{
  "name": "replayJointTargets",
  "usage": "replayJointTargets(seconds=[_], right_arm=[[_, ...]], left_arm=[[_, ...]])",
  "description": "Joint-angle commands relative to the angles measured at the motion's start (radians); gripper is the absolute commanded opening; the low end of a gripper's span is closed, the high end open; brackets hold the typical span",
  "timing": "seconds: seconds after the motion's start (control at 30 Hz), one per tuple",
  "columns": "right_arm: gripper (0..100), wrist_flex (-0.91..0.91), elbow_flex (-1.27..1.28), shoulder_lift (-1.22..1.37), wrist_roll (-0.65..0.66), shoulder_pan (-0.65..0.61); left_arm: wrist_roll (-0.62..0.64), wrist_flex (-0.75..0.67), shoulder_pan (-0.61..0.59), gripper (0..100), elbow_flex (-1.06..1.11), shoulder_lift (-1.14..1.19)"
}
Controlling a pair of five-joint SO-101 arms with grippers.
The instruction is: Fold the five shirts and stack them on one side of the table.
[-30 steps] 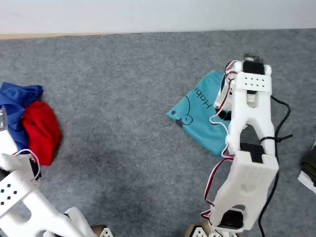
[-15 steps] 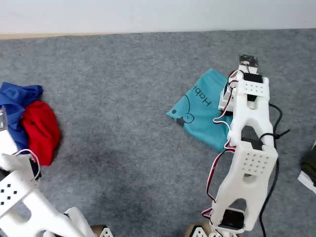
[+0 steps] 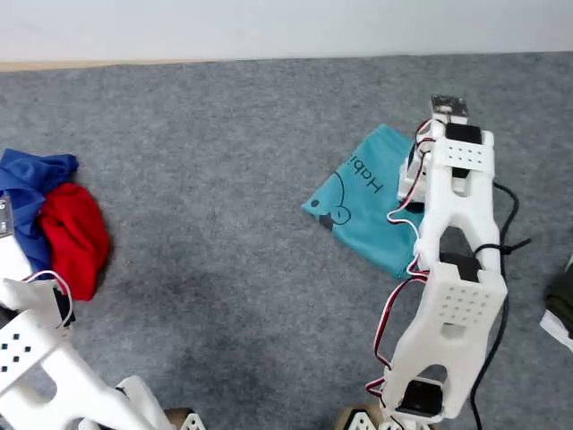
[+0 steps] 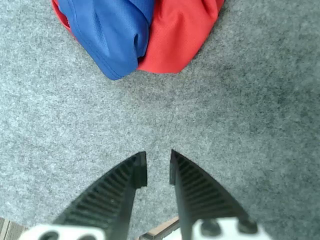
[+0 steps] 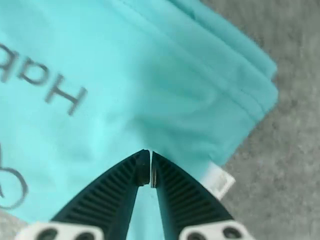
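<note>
R gripper point(image 5: 150, 167): black ribbed jaws closed almost tip to tip, pressed down on the folded cotton teal shirt point(image 5: 100, 75) w/ dark print. Cloth puckered toward the tips, but no fold was nipped. Teal shirt lay right of centre on the grey felt-covered table point(image 3: 224, 134), partly under R arm's white links. A white sewn-in label point(image 5: 218, 181) poked out at its edge near the jaws.

L gripper point(image 4: 153, 170): jaws a narrow slit apart, nothing between, hung over bare felt near the crumpled blue shirt point(image 4: 110, 30) & crumpled red shirt point(image 4: 175, 35), both mesh knit. These two touched each other at table's left edge. Dark cloth bundle point(image 3: 562, 300) at right edge, too cropped to ID.

Risks (judgement):
- If only the top layer were caught, a lift would peel the fold open, so refold needed.
- Felt looked grippy; dragging instead of lifting could bunch or roll the lower layers.
- A thin nip near the tips could slip out mid-carry.
- Blue & red looked unfolded, so much of the task was left.
</note>
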Motion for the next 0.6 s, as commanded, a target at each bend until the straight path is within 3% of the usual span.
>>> replayJointTargets(seconds=[0.0, 0.13, 0.3, 0.37, 0.57], right_arm=[[1.1, 0.09, -0.057, -0.111, -0.14, -0.002], [8.2, 0.15, -0.057, -0.165, -0.27, -0.025], [36.8, 0.157, -0.057, -0.194, -0.45, -0.059], [43.3, 0.134, -0.057, -0.193, -0.465, -0.097], [37.8, 0.007, -0.057, -0.133, -0.502, -0.153]], left_arm=[[-0.003, 0.026, 0.002, 8, -0.002, -0.015], [-0.003, 0.026, 0.006, 8, -0.002, -0.015], [-0.003, 0.026, 0.006, 8, -0.002, -0.015], [-0.003, 0.026, 0.006, 8, -0.002, -0.015], [-0.003, 0.026, 0.003, 8, -0.002, -0.015]])
